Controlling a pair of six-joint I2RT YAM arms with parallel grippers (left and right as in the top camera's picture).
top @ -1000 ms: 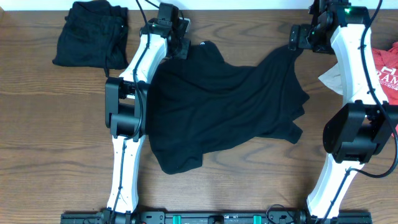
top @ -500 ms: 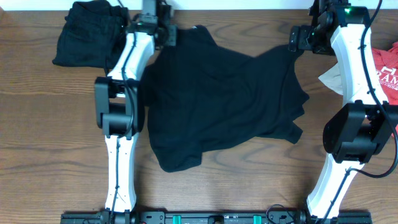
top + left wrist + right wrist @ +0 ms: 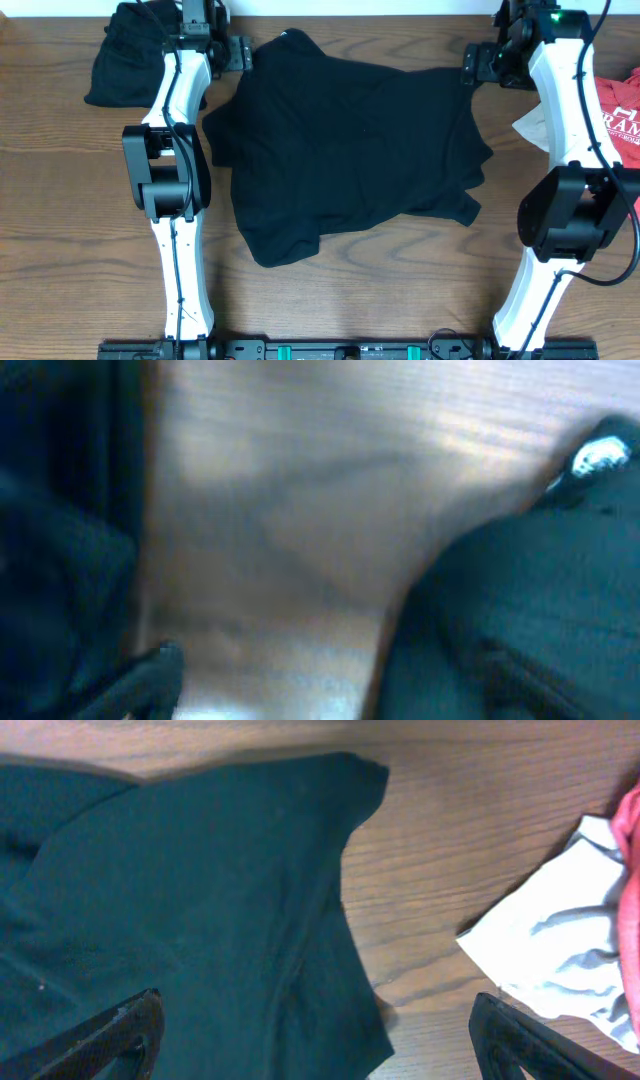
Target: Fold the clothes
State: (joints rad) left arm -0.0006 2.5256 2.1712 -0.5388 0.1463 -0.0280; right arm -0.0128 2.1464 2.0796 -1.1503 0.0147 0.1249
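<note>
The overhead view looks straight down from well above the brown wood-grain tabletop (image 3: 60, 200), far enough to take in the white-and-black left arm (image 3: 175, 260) and right arm (image 3: 565, 110) from their bases at the bottom edge to their wrists at the top. The left wrist view sits very near the tabletop and is blurred. At its right it shares the spread black fabric top (image 3: 350, 150) with the overhead view. The right wrist view faces down past the right end effector (image 3: 320, 1050), closer than the overhead. The two share that top's corner, the crumpled light grey fabric piece (image 3: 560, 950) and the red fabric tee (image 3: 630, 820).
</note>
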